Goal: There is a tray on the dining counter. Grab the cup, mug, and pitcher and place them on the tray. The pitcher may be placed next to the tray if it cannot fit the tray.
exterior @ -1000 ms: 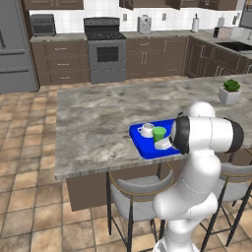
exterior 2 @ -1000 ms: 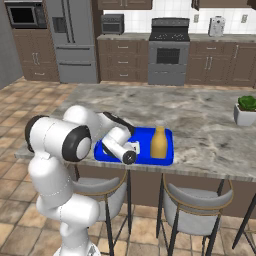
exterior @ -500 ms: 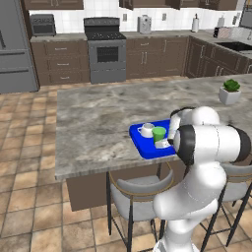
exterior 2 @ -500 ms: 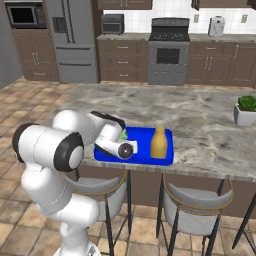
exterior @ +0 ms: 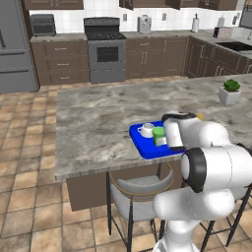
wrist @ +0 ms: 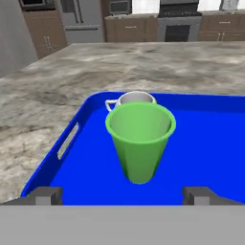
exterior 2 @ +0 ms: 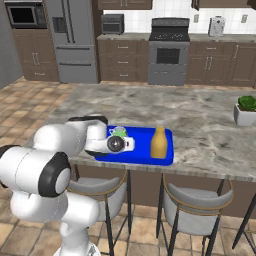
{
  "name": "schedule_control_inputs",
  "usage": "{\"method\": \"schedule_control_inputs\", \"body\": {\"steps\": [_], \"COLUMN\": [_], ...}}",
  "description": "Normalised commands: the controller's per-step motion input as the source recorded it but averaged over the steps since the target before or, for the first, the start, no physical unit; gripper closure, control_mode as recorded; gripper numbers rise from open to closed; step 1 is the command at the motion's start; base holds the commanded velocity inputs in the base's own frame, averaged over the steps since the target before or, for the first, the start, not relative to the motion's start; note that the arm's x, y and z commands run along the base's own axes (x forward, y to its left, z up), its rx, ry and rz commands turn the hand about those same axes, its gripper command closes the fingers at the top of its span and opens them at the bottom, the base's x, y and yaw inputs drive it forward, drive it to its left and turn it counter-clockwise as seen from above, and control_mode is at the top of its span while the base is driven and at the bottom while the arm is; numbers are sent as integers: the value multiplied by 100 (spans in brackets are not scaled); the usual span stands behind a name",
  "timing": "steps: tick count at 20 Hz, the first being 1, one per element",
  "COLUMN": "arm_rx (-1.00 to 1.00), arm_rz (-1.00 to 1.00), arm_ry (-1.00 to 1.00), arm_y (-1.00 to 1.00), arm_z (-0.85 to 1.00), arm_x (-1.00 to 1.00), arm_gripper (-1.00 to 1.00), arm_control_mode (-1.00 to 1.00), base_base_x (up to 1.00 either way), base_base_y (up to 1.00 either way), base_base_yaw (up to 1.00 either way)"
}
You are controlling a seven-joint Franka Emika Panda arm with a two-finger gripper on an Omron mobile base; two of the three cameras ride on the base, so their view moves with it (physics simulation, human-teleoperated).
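Observation:
The blue tray [wrist: 201, 143] lies on the dining counter [exterior: 93, 118] near its front edge. The green cup [wrist: 140, 139] stands upright on the tray, with the white mug [wrist: 135, 99] right behind it. My gripper [wrist: 122, 195] sits low at the tray's near rim, a short way back from the cup. It is open, with nothing between its fingers. In the right base view the yellow-orange pitcher [exterior 2: 158, 142] stands upright on the tray [exterior 2: 142, 147], to the right of the cup [exterior 2: 119, 132]. From the left base view the mug [exterior: 146, 130] and cup [exterior: 158, 135] stand side by side.
A potted plant [exterior 2: 246, 110] stands on the counter's far right. Bar stools [exterior 2: 192, 207] are tucked under the counter's front edge, one [exterior: 133, 194] right beside my base. Stove and cabinets line the back wall.
The arm has folded lower, with its elbow swung nearer the base cameras. The hand has stayed low at the tray's front, jaws wide. Cup, mug and pitcher have not moved.

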Motion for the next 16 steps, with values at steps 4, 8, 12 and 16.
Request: {"method": "schedule_control_inputs", "body": {"steps": [4,8,12,16], "arm_rx": [-12,-14,-17,-14], "arm_rz": [-11,-12,-11,-10], "arm_ry": [0,0,0,0], "arm_y": [0,0,0,0], "arm_z": [42,43,44,48], "arm_x": [-40,-43,-46,-41], "arm_gripper": [-100,-100,-100,-100], "arm_control_mode": [-100,-100,-100,-100], "base_base_x": [0,0,0,0], "base_base_y": [0,0,0,0], "base_base_yaw": [0,0,0,0]}}
